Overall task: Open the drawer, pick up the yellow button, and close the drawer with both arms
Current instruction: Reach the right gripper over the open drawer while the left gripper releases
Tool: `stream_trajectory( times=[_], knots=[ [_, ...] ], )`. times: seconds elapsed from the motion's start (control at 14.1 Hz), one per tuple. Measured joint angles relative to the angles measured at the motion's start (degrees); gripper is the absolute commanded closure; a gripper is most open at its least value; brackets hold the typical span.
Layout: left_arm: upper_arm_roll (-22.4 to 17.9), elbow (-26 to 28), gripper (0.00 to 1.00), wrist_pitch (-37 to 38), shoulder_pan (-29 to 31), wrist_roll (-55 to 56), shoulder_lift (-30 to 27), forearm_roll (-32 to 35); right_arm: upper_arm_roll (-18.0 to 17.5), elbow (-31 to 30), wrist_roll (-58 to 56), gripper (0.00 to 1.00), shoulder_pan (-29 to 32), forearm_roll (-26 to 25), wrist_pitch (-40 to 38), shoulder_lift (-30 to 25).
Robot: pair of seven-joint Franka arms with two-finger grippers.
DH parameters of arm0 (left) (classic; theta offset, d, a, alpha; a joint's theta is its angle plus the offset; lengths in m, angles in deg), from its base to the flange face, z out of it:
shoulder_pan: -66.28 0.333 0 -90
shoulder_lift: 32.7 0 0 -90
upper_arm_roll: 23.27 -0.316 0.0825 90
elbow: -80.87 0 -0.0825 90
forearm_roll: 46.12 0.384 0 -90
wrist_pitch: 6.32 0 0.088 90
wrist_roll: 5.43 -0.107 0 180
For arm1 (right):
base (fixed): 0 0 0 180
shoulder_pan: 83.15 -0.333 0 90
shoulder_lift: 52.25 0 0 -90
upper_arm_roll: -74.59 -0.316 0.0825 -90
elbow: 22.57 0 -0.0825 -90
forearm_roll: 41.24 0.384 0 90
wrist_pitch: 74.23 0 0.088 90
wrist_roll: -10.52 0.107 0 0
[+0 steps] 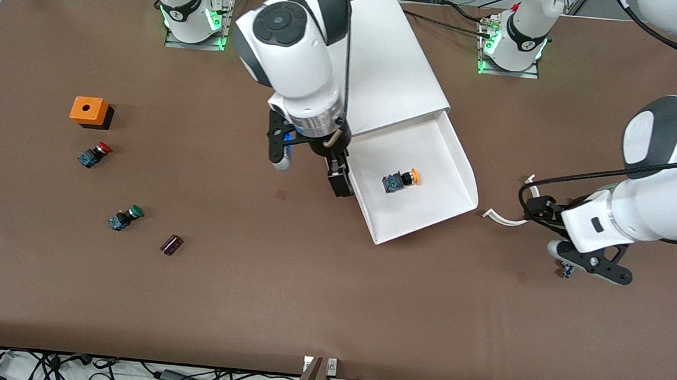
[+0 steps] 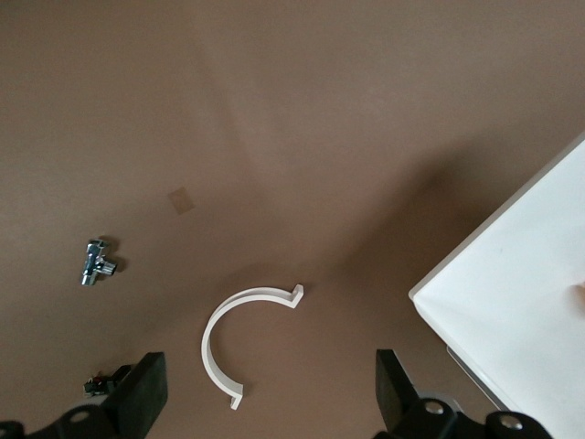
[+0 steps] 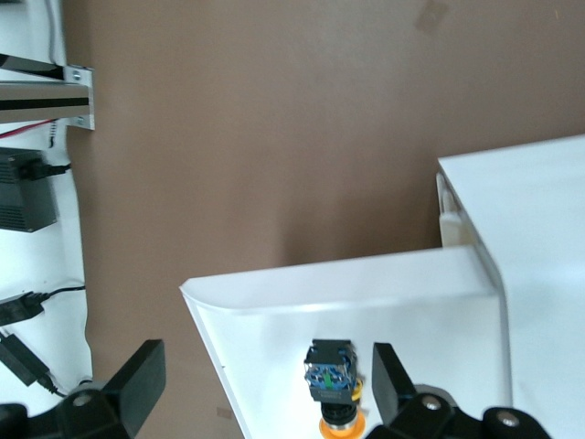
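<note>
The drawer [image 1: 432, 211] is pulled out of the white cabinet [image 1: 383, 62]. The button [image 1: 401, 181] lies on its side in the drawer, orange cap toward the left arm's end. My right gripper [image 1: 310, 169] is open over the drawer's side wall at the right arm's end. In the right wrist view the gripper [image 3: 265, 395] straddles that wall of the drawer [image 3: 411, 297], and the button [image 3: 331, 375] lies just inside one finger. My left gripper [image 1: 583, 262] is open and empty above the table, beside the drawer. In the left wrist view it [image 2: 265, 402] hangs over a white curved clip [image 2: 239, 340].
An orange box [image 1: 89, 111], a red-capped button [image 1: 94, 154], a green-capped button [image 1: 125, 217] and a small dark block [image 1: 171, 244] lie toward the right arm's end. The white curved clip [image 1: 506, 216] and a small metal fitting [image 2: 96, 261] lie under the left gripper.
</note>
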Motion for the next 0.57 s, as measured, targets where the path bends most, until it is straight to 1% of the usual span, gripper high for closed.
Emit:
stream_trajectory(
  times=[0.28,0.57],
  knots=[
    [0.0,0.3,0.00,0.2,0.6,0.1,1.2,0.0,-1.8,0.3,3.7,0.00,-0.7,0.5,0.2,1.4],
    [0.0,0.3,0.00,0.3,0.8,0.8,1.6,0.0,-2.1,0.8,4.5,0.00,-0.7,3.8,2.8,3.2]
  ],
)
